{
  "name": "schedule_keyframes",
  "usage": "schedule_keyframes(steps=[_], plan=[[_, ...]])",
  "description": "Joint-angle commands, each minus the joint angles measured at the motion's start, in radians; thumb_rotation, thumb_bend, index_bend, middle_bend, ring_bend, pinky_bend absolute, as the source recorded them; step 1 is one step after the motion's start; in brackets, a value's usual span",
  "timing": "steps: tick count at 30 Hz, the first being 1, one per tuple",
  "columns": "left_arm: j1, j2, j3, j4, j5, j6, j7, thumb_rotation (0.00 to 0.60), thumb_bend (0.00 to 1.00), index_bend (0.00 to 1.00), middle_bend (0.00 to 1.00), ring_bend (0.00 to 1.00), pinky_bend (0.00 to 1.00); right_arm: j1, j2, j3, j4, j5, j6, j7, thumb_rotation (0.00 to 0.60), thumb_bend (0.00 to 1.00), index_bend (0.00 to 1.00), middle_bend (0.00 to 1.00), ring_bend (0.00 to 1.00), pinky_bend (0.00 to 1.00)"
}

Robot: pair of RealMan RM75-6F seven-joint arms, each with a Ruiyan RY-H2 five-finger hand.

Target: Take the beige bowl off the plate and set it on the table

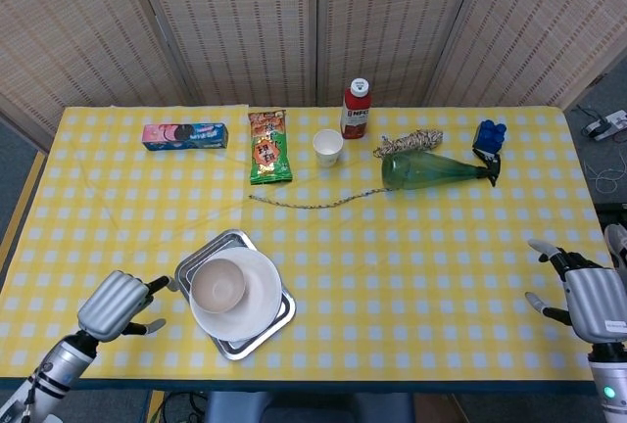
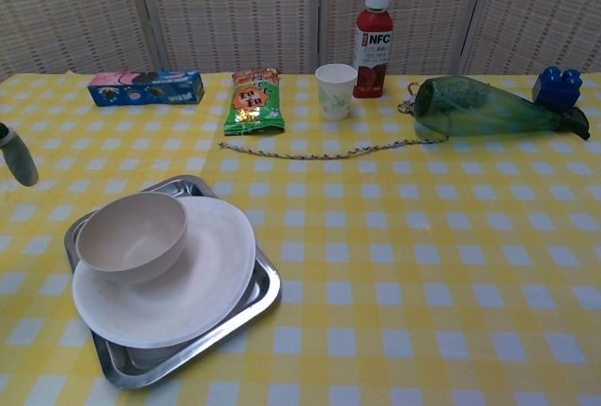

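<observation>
The beige bowl (image 1: 217,285) sits on the left part of the white plate (image 1: 257,313), and the plate rests in a square metal tray (image 1: 192,264) near the front left of the tabletop (image 1: 411,276), which is covered in a yellow-and-white checked cloth. The left robot hand (image 1: 114,305) hovers just beside the tray's left edge, released — its fingers are apart and point toward the tray, holding nothing. In the chest view only a fingertip (image 2: 17,160) of it shows at the left border. The right robot hand (image 1: 588,298) hangs at the far right edge of the tabletop, well apart from the bowl, also released with fingers spread.

Along the back stand a red NFC juice bottle (image 1: 357,108) and, just beside it, a small paper cup (image 1: 328,147). A green snack packet (image 1: 268,147) lies left of the cup, and a pink-and-blue biscuit box (image 1: 185,135) further left. A green glass bottle (image 1: 431,170) lies on its side to the right, with a blue toy block (image 1: 489,135) near its neck and a coil of twine (image 1: 409,141) behind it — a braided cord (image 1: 313,204) trails across the cloth in front.
</observation>
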Motion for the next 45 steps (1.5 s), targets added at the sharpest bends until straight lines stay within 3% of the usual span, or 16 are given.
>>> schedule_keyframes(steps=[1,21,38,45], plan=[[-0.042,-0.02,-0.007,-0.026,-0.025,-0.061,0.043,0.6,0.15,0.47,1.0,1.0,1.0,-0.006,0.009,0.001,0.001,-0.003,0.01,0.02,0.6,0.04,0.25,0.41,0.43,0.62],[-0.137,-0.174,-0.024,0.029,-0.095,-0.163,0.229,0.6,0.15,0.48,1.0,1.0,1.0,-0.04,0.05,0.011,0.017,-0.007,0.065,0.137,0.6,0.04,0.25,0.41,0.43,0.62],[-0.144,-0.196,0.003,0.037,-0.181,-0.201,0.341,0.6,0.15,0.55,1.0,1.0,1.0,-0.043,0.054,0.011,0.02,-0.017,0.065,0.16,0.6,0.04,0.25,0.41,0.43,0.62],[-0.149,-0.208,0.005,0.046,-0.216,-0.209,0.36,0.6,0.23,0.56,1.0,1.0,1.0,-0.039,0.052,0.01,0.019,-0.019,0.054,0.152,0.6,0.04,0.25,0.41,0.43,0.62]])
